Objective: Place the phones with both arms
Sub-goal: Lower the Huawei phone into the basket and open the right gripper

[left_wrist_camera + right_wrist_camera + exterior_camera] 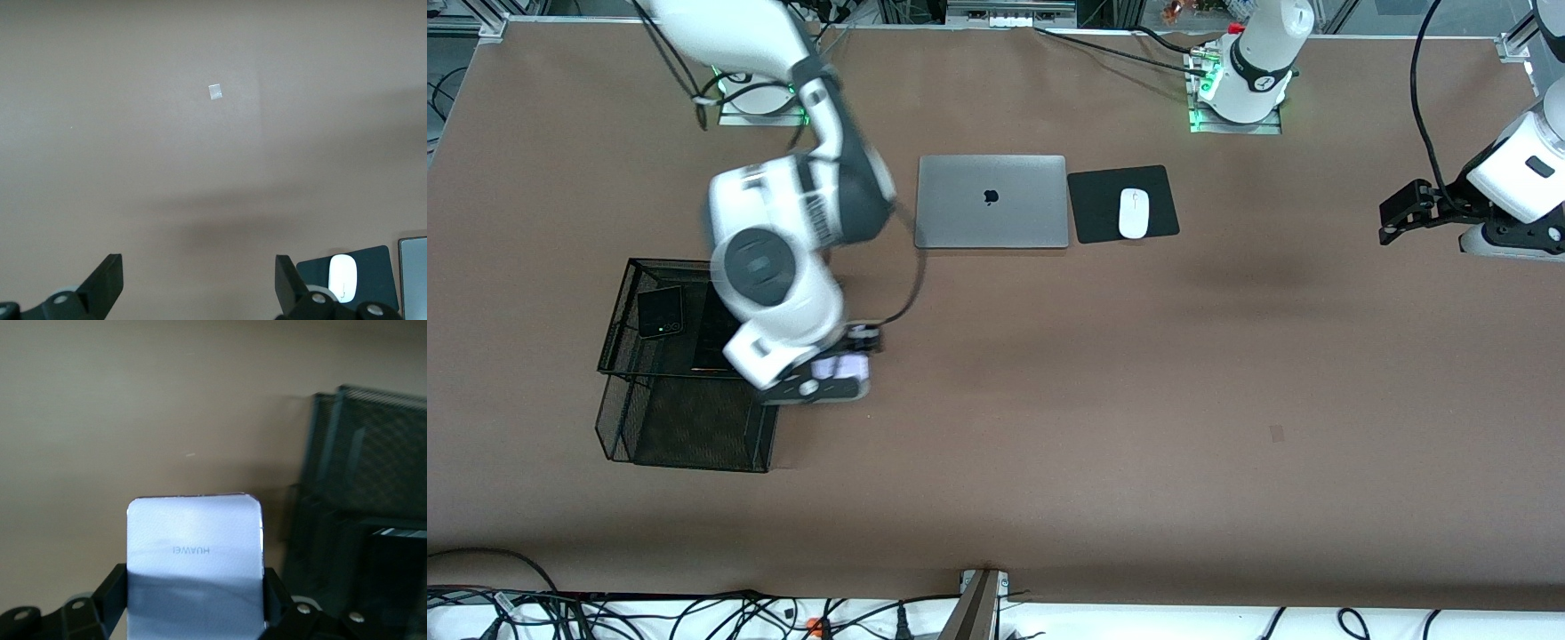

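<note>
- Phones: two lie in the black wire-mesh tiered tray (pixel 618 307) toward the right arm's end of the table; the long black slab phone (pixel 710 342) is half hidden by the arm, the small squarish black flip phone (pixel 660 311) beside it
- Small squarish pale lavender-white phone (pixel 194 553): clamped across its edges in the right gripper (pixel 845 366), just beside the tray; judged the carrying step; next, move over a free spot in the tray and lower it flat
- Left gripper (pixel 1392 222): wide apart, empty, waiting over bare table at its own end
</note>
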Controlling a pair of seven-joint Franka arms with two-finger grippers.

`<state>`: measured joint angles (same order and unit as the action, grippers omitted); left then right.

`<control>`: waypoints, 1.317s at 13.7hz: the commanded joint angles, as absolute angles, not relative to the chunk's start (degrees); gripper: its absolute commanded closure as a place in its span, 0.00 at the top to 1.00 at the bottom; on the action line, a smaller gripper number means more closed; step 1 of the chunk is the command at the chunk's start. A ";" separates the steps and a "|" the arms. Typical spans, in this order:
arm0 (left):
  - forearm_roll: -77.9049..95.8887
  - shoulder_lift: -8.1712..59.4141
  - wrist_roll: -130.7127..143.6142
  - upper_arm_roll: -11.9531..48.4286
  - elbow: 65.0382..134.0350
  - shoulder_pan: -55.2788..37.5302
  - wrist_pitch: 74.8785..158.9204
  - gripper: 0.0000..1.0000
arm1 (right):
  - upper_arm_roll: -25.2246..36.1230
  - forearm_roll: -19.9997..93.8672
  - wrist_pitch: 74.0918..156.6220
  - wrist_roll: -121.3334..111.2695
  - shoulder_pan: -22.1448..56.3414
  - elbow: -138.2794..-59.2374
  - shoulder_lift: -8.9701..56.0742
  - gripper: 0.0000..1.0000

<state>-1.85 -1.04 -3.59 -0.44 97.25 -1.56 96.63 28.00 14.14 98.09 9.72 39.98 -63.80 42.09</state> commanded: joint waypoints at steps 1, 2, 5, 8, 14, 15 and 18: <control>-2.20 -0.35 -4.75 -0.35 95.54 -1.49 95.27 1.00 | 27.33 14.33 97.29 2.66 37.63 -64.42 40.70 0.00; -2.11 -0.35 -4.75 -0.35 95.54 -1.49 95.19 1.00 | 27.77 14.24 97.38 -0.32 36.14 -64.34 40.43 0.00; -2.11 -0.35 -4.75 -0.35 95.54 -1.49 95.19 1.00 | 29.53 14.24 101.75 -16.12 30.96 -63.98 40.96 0.00; -2.11 -0.35 -4.83 -0.35 95.54 -1.41 95.19 1.00 | 29.10 14.76 108.17 -28.18 24.54 -64.33 43.41 0.00; -2.11 -0.35 -4.83 -0.44 95.54 -1.41 95.19 1.00 | 27.95 24.77 112.41 -38.31 17.67 -64.86 51.05 0.00; -2.11 -0.35 -4.92 -0.44 95.54 -1.41 95.19 1.00 | 27.95 25.05 112.59 -39.63 17.67 -64.86 52.02 0.00; -2.11 -0.44 -6.32 -0.44 95.54 -1.41 93.70 1.00 | 27.42 27.59 112.59 -40.17 17.40 -64.95 53.96 0.00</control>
